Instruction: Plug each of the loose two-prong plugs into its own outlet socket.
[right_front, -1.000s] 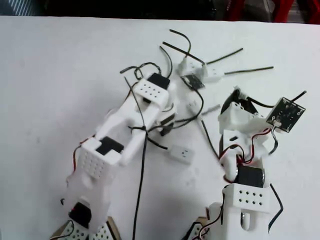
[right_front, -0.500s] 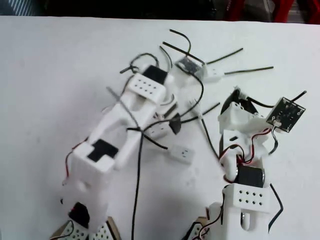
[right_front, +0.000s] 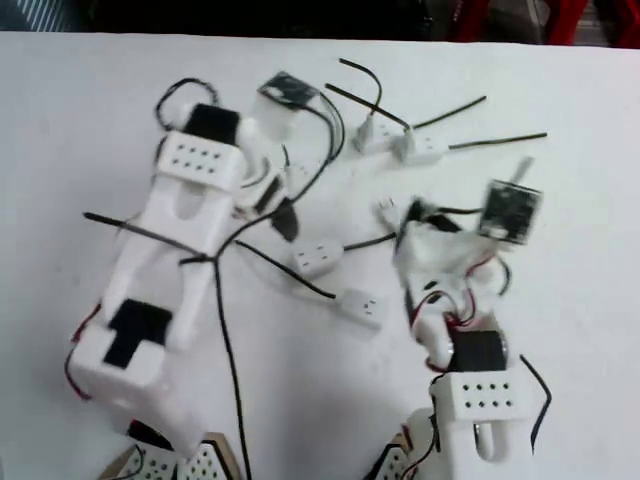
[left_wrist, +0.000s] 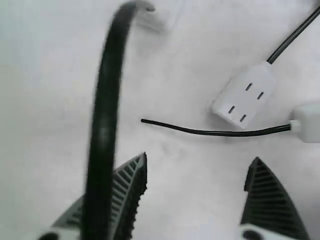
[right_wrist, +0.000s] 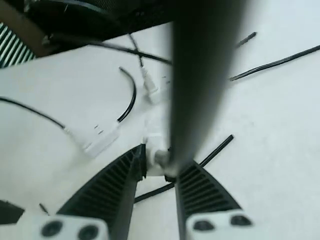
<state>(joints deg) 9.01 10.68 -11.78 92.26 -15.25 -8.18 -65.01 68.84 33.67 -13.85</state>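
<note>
As far as could be judged from the high view, no plug had yet been seated. The centre socket (right_front: 320, 257) and the second socket (right_front: 362, 306), just to its lower right, were both seen lying loose on the tabletop (right_front: 80, 120). The centre socket's slots were shown empty in the left wrist view (left_wrist: 244, 95).

The left claw (left_wrist: 195, 192) was held with its jaws wide apart and nothing between them, near the centre socket. The right claw (right_wrist: 159, 163) appeared to be clamped on a small white plug (right_wrist: 156, 156), which in the high view was placed right of centre (right_front: 385, 210), apart from both sockets. Every insertion was therefore judged to be left.

Two further white cord ends (right_front: 365, 131) (right_front: 420, 148) were seen at upper centre; whether they were plugs or sockets could not be made out. Much of the right claw's grip was covered by a blurred black cable (right_wrist: 200, 85), and another cable (left_wrist: 105, 125) was drawn across the left wrist view.
</note>
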